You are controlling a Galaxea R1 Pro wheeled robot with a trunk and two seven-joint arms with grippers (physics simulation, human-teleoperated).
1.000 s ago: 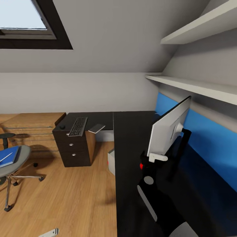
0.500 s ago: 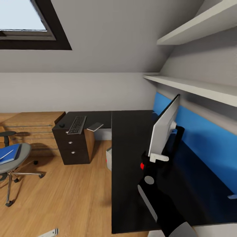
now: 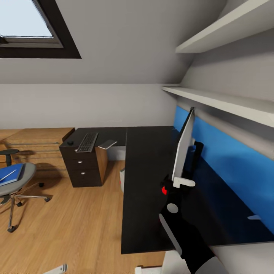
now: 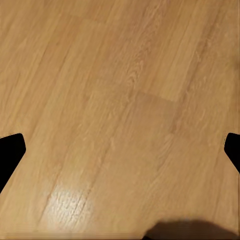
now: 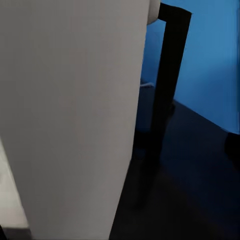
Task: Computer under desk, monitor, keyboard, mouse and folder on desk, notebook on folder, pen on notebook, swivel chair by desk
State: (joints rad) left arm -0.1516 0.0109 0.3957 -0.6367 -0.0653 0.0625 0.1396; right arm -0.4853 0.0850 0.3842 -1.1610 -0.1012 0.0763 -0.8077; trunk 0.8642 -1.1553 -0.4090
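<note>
The right gripper is clamped on the lower edge of the monitor, holding it over the desk. The monitor is seen nearly edge-on, its pale back and its black stand on the side of the blue wall panel. In the right wrist view the pale back is very close and the stand rises beside it over the dark desk top, but whether the stand's foot touches the desk I cannot tell.

The desk's long wing is bare from the monitor out to its near edge and to the edge facing the floor. On the desk's far short wing, above the drawer unit, lie the mouse at the outer end, the keyboard just beside it, and the notebook near the keyboard, one corner over the front edge. The computer stands under the desk, just showing past the long wing's edge.

The chair stands well apart from the desk with the folder on its seat and the pen lying across the folder. Between the chair and the desk the floor is open.

The left gripper hangs over bare wooden floor, its fingers spread wide with nothing between them.
</note>
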